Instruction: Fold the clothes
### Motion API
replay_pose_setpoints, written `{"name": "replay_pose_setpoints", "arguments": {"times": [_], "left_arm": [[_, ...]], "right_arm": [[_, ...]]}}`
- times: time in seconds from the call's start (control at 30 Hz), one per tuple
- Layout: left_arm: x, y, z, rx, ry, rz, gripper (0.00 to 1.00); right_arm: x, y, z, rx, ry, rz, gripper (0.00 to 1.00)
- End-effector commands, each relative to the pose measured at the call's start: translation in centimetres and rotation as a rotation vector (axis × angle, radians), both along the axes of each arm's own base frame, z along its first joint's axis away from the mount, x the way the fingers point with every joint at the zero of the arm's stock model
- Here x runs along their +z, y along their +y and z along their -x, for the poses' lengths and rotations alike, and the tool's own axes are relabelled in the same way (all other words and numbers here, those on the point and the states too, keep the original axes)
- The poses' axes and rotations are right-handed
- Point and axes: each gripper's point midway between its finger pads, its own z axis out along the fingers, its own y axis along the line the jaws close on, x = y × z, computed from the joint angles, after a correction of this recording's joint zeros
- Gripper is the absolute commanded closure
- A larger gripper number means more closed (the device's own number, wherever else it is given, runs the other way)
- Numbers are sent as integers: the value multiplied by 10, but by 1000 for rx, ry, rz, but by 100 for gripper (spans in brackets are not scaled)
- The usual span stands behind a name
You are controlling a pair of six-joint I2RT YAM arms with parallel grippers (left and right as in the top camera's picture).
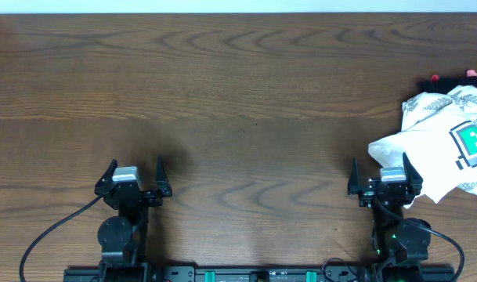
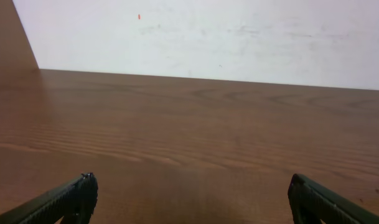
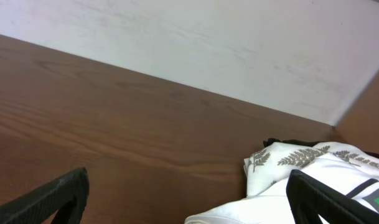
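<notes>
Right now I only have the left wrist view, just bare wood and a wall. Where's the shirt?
Observer: The white T-shirt sits at the right edge of the table, beside the right gripper.
Operator: Is that gripper holding it?
Observer: No, its jaws stand wide open with nothing gripped. The shirt's edge lies close by one finger.
Operator: Is the shirt flat?
Observer: No, it's bunched up, with its green square graphic facing up.
</notes>
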Motion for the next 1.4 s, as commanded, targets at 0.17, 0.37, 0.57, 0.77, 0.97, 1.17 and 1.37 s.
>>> {"name": "replay_pose_setpoints", "arguments": {"times": [0.17, 0.37, 0.57, 0.77, 0.97, 1.17, 1.37], "left_arm": [[-15, 0, 0, 3, 46, -6, 2], [-16, 1, 1, 4, 50, -7, 2], [-10, 1, 1, 8, 35, 21, 2], [14, 1, 2, 16, 16, 79, 2], [33, 1, -2, 26, 137, 100, 2], [73, 0, -27, 31, 255, 101, 2], [86, -9, -45, -8, 459, 118, 2]], "right_arm": [[-1, 1, 0, 9, 0, 11, 1], [3, 5, 0, 31, -15, 8, 1], [3, 5, 0, 27, -15, -82, 1], [9, -4, 6, -35, 25, -198, 1], [25, -29, 21, -191, 104, -219, 1], [30, -39, 30, -282, 277, -240, 1], [34, -41, 23, -319, 492, -207, 1]]}}
